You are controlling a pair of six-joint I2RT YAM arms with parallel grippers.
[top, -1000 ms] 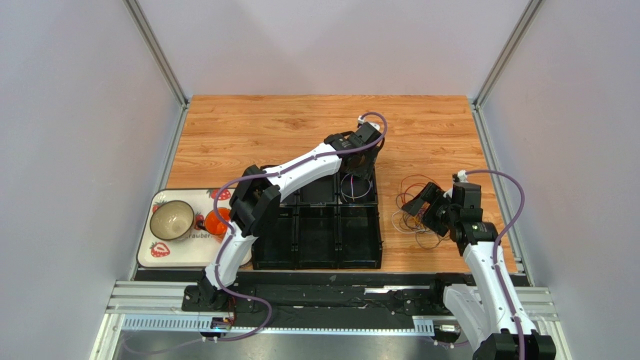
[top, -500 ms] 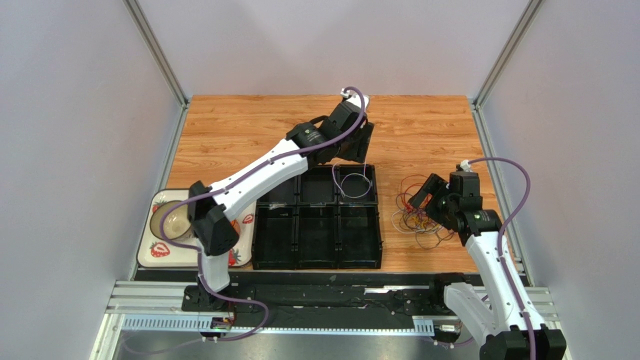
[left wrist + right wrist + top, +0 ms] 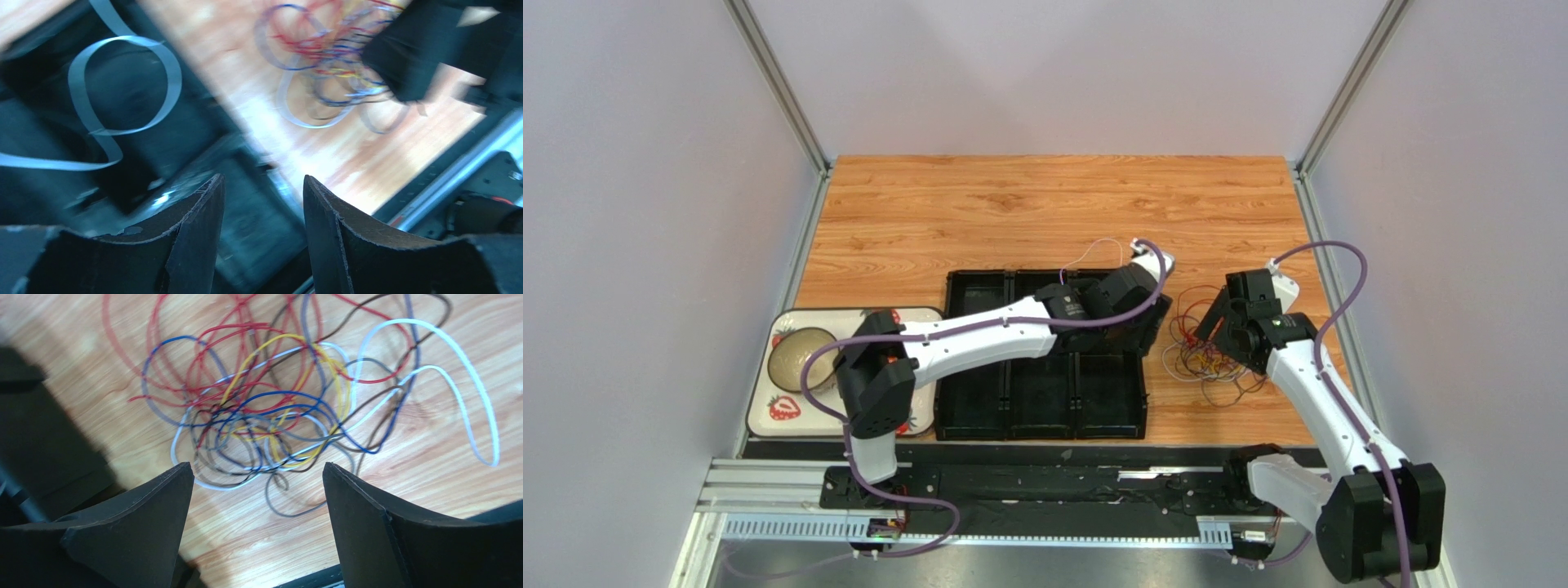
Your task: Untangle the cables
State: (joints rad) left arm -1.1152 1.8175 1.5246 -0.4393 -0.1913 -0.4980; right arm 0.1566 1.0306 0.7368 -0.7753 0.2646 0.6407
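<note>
The cables [image 3: 276, 416] are a tangle of thin red, blue, yellow, white and dark wires on the wooden table, right of the black tray [image 3: 1038, 404]; the tangle also shows in the top view [image 3: 1205, 358] and, blurred, in the left wrist view [image 3: 331, 55]. My right gripper [image 3: 258, 471] is open and empty, hovering just above the tangle's near side [image 3: 1216, 328]. My left gripper [image 3: 263, 184] is open and empty over the tray's right edge [image 3: 1146, 321], close to the tangle. One white cable [image 3: 123, 79] lies looped alone in a tray compartment.
The black tray has several compartments. A strawberry-print platter [image 3: 768, 410] with a bowl [image 3: 800, 357] sits at the left. A metal rail [image 3: 1063, 484] runs along the near edge. Grey walls stand on both sides. The right gripper's body [image 3: 417, 55] shows in the left wrist view.
My left arm has swung from the far side of the tray back down and right, to the tray's right edge beside the tangle. My right gripper has shifted slightly over the tangle.
</note>
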